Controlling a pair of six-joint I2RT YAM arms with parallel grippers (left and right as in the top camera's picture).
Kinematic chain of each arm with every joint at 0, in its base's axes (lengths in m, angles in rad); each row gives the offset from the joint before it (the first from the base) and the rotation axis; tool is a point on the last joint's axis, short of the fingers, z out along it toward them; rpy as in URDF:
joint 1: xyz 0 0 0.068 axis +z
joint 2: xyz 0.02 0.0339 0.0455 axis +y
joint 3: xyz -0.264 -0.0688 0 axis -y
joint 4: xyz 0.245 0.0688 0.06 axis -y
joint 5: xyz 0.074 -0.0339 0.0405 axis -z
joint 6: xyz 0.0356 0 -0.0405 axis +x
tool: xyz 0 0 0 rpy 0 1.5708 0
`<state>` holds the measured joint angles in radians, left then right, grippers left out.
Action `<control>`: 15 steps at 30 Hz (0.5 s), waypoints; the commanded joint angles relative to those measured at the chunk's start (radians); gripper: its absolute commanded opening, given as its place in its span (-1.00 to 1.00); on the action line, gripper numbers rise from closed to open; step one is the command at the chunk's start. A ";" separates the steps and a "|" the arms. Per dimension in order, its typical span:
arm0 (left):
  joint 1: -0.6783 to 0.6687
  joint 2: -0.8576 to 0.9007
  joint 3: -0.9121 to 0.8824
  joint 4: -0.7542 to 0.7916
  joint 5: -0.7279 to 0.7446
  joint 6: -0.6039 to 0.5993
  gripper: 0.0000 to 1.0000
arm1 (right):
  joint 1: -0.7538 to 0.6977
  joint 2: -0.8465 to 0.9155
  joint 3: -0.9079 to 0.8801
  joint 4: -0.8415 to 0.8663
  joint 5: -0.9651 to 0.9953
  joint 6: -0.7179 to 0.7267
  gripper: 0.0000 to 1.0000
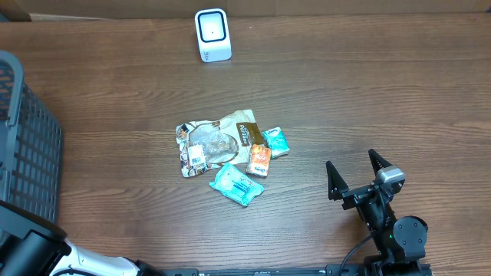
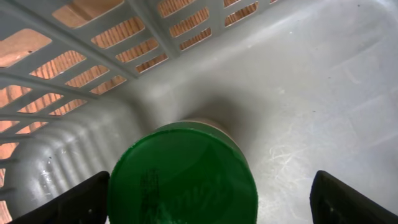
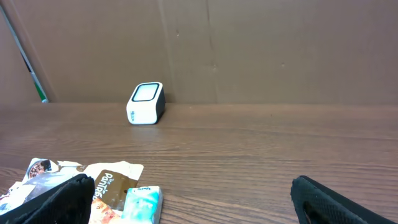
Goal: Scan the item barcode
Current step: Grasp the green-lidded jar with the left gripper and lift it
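The left wrist view looks down into a grey plastic basket [image 2: 323, 74]. A round can with a dark green lid [image 2: 183, 177] stands on its floor. My left gripper [image 2: 208, 205] is open around the lid: the left finger sits close against its edge, and the right finger [image 2: 354, 202] stands well apart from it. A white barcode scanner [image 1: 212, 34] stands at the table's far edge, also visible as the scanner [image 3: 146, 102] in the right wrist view. My right gripper [image 1: 357, 175] hovers open and empty over the right side of the table.
A pile of snack items lies mid-table: a brown and white pouch [image 1: 219, 142], a teal packet [image 1: 238, 184], an orange packet [image 1: 259, 159] and a small teal packet [image 1: 276, 142]. The basket [image 1: 23, 146] fills the left edge. Cardboard walls the back.
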<state>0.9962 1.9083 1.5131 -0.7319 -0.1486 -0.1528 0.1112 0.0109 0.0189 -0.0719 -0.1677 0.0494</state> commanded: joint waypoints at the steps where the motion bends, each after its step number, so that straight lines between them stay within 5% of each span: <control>1: 0.006 0.002 -0.007 0.000 -0.033 0.018 0.68 | -0.004 -0.008 -0.011 0.003 0.009 0.002 1.00; 15: 0.019 0.055 -0.007 -0.026 -0.064 0.002 0.64 | -0.004 -0.008 -0.011 0.003 0.009 0.002 1.00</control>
<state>1.0080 1.9320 1.5131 -0.7555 -0.1986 -0.1532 0.1112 0.0109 0.0189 -0.0723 -0.1680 0.0490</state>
